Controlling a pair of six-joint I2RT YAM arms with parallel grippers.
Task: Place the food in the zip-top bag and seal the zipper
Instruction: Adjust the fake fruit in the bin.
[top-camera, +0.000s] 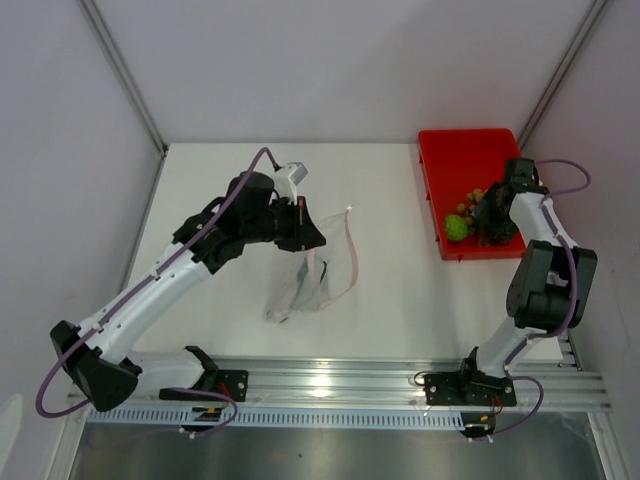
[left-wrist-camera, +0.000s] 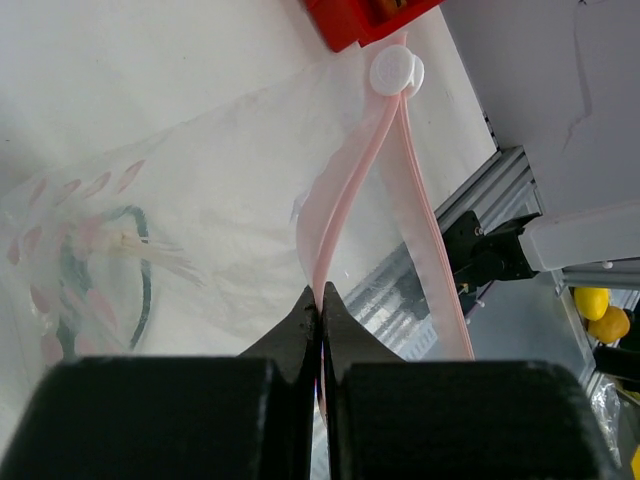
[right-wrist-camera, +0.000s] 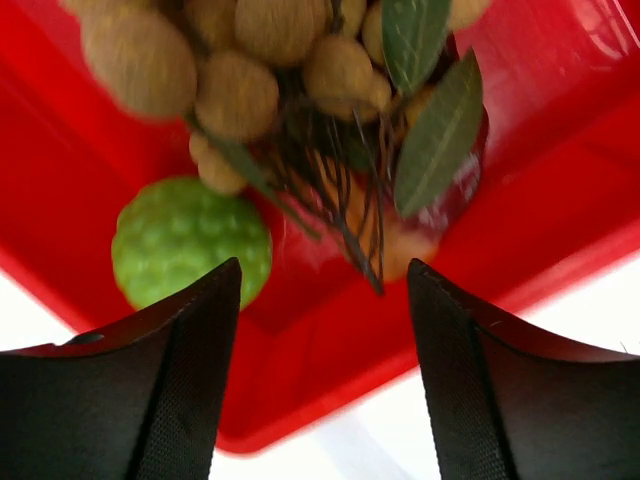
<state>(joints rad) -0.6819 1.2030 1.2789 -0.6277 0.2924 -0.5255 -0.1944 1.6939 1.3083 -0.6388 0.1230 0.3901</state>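
White tabletop (top-camera: 400, 300) fills the scene, closed in by pale walls. On it the clear bag (top-camera: 318, 268) with pink-red dots lies slack and crumpled, hanging from the left claw (left-wrist-camera: 322, 300), whose fingers are pinched tight on the pinkish zipper (left-wrist-camera: 345, 190) at the bag's mouth. From the fingertips the strip runs straight ahead to a round white tab (left-wrist-camera: 395, 72), and its two sides part on the way, so the mouth gapes. To that claw's left, a green onion (left-wrist-camera: 125, 250) with pale roots shows through the plastic. Well apart, the right claw (right-wrist-camera: 325, 290) hangs over the near rim of a red tray (top-camera: 470, 150), fingers spread wide and holding nothing. Just ahead of it, between the fingers' lines, lies the bunch of small tan fruits (right-wrist-camera: 250, 70) with dark stems and green leaves. The bumpy green fruit (right-wrist-camera: 185, 240) sits just beyond the left fingertip, beside the bunch.
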